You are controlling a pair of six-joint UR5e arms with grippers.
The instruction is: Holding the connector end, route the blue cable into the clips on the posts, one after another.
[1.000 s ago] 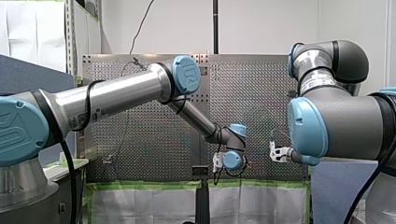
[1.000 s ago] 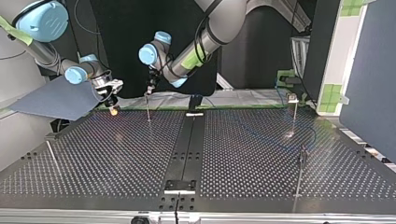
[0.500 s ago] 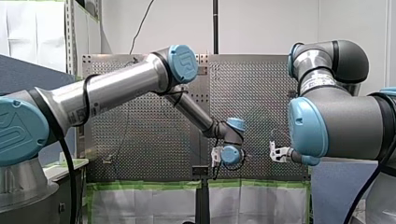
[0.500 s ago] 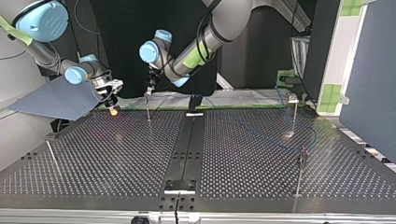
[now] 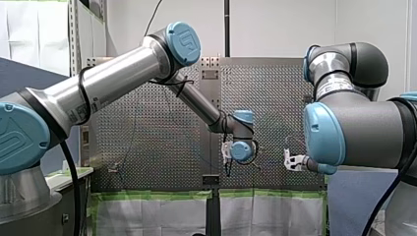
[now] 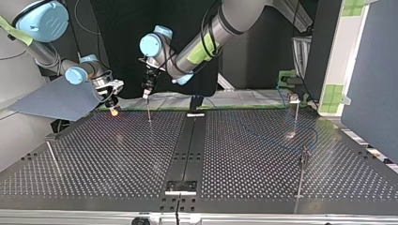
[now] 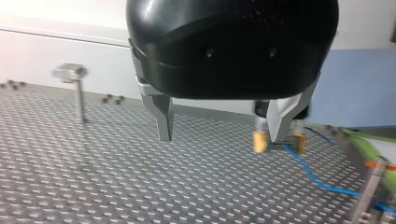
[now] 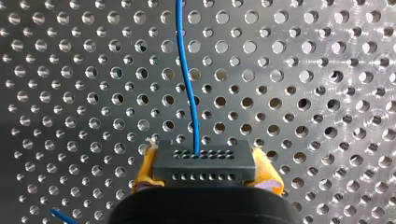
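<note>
Blue cable (image 8: 189,93) runs straight out of the connector (image 8: 205,163). The right jaws are clenched on that dark block, with a yellow pad (image 8: 145,168) against each side, low over the perforated counter (image 8: 303,93). So the holding part of the job is in hand.

In the top view the right arm (image 6: 47,51) carries its load at about ten o'clock on the counter. The nearest post (image 6: 149,110) stands just beside it, toward three o'clock. The left arm (image 6: 206,37) reaches across and hangs directly above that post. Its metal jaws are spread apart with nothing between them, as the left wrist view shows plainly.

From that same view the cable leaves the connector, sags toward the counter and runs past a post (image 7: 371,191) near the left jaws. Whether it is seated in that clip, or in those of the two posts at two o'clock (image 6: 295,110) and four o'clock (image 6: 302,171) in the top view, is too faint to tell.

A further post (image 7: 77,93), well ahead of the left jaws and well apart from the cable, stands with nothing in its head. My reading is that the routing is partway at best, with at least that bare post left to thread.
</note>
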